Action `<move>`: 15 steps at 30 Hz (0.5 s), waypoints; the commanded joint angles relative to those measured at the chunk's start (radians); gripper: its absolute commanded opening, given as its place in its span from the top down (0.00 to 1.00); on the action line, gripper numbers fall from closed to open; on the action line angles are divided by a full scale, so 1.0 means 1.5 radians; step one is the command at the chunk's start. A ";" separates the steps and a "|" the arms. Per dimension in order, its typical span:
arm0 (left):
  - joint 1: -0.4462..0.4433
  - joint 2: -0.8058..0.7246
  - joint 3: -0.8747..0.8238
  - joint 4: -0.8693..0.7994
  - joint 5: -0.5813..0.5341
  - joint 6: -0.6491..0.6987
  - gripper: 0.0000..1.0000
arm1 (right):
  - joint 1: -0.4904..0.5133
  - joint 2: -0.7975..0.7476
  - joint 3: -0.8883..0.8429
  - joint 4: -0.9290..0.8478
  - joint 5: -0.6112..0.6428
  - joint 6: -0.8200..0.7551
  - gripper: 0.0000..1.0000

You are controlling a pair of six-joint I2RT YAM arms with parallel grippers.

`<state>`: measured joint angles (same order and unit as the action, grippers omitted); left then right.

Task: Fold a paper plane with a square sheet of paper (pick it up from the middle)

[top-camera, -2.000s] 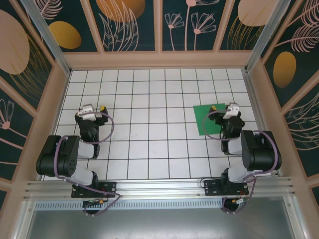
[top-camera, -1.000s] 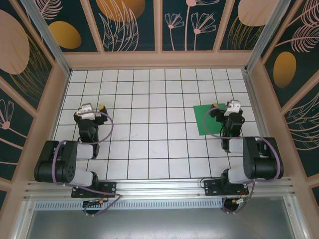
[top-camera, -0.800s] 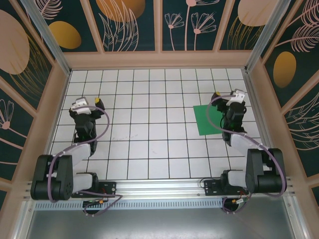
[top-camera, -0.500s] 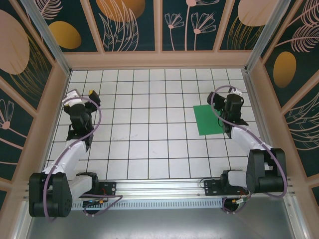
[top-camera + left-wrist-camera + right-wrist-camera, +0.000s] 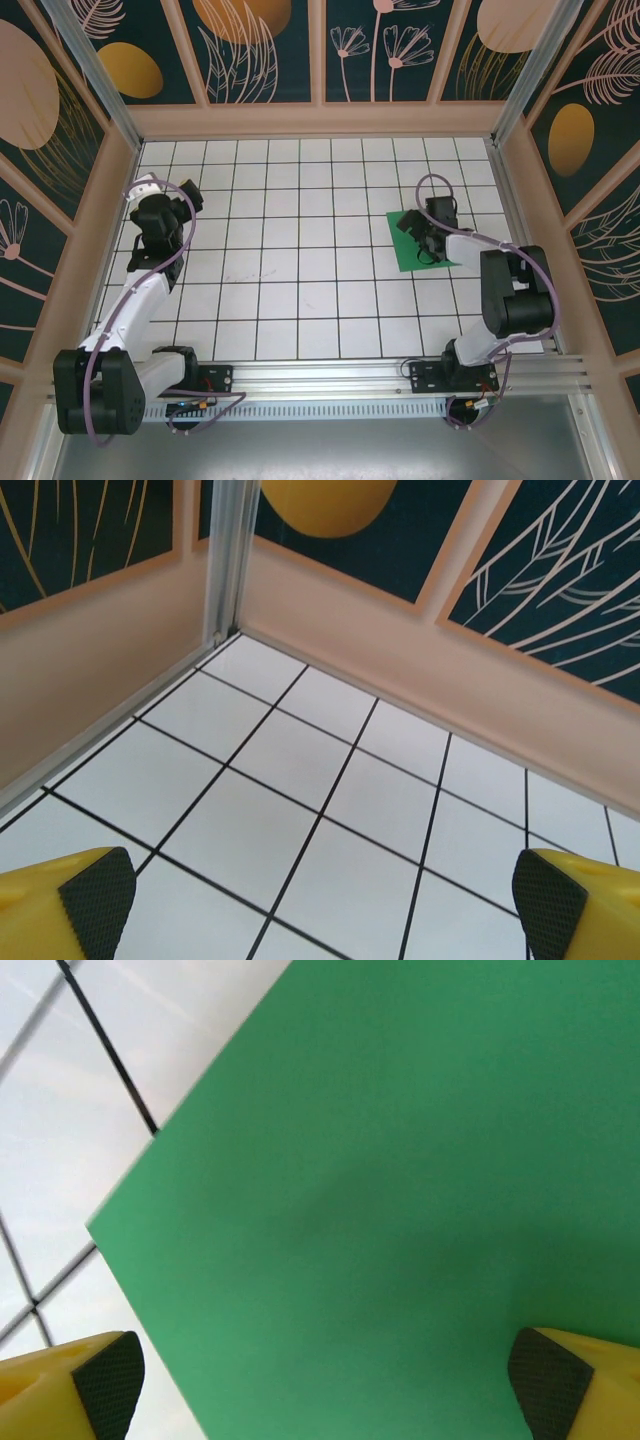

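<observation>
Above the right half of the white grid-tiled tabletop [image 5: 300, 250], the right gripper [image 5: 320, 1400] hangs with its yellow, black-padded fingers [image 5: 100, 1375] spread wide, holding nothing. It should drop straight onto the middle of the thin bright green square sheet of paper [image 5: 400, 1160], press lightly, then pinch so a small ridge buckles up between the pads. The sheet [image 5: 405, 255] lies flat, uncreased and slightly askew to the grid lines. The left gripper [image 5: 320, 910], also open, sits well apart near the far-left corner.
</observation>
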<state>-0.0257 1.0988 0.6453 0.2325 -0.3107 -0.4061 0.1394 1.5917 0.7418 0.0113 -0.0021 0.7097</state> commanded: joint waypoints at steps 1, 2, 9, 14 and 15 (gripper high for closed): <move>0.004 -0.003 0.008 -0.019 0.008 0.000 0.01 | 0.010 0.036 0.028 -0.011 -0.015 0.037 0.02; 0.004 -0.005 0.004 -0.016 0.005 -0.001 0.01 | 0.013 0.045 0.034 -0.012 -0.014 0.037 0.02; 0.004 -0.024 -0.011 -0.003 0.003 -0.017 0.01 | 0.061 0.100 0.048 -0.009 -0.031 0.057 0.02; 0.004 -0.021 -0.008 -0.007 0.025 -0.024 0.02 | 0.152 0.162 0.086 -0.005 -0.068 0.066 0.03; 0.004 -0.020 -0.006 -0.009 0.031 -0.024 0.01 | 0.172 0.173 0.095 0.001 -0.079 0.059 0.03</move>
<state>-0.0261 1.0794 0.6407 0.2226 -0.2939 -0.4244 0.3035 1.7557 0.8890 0.0753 0.0093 0.7582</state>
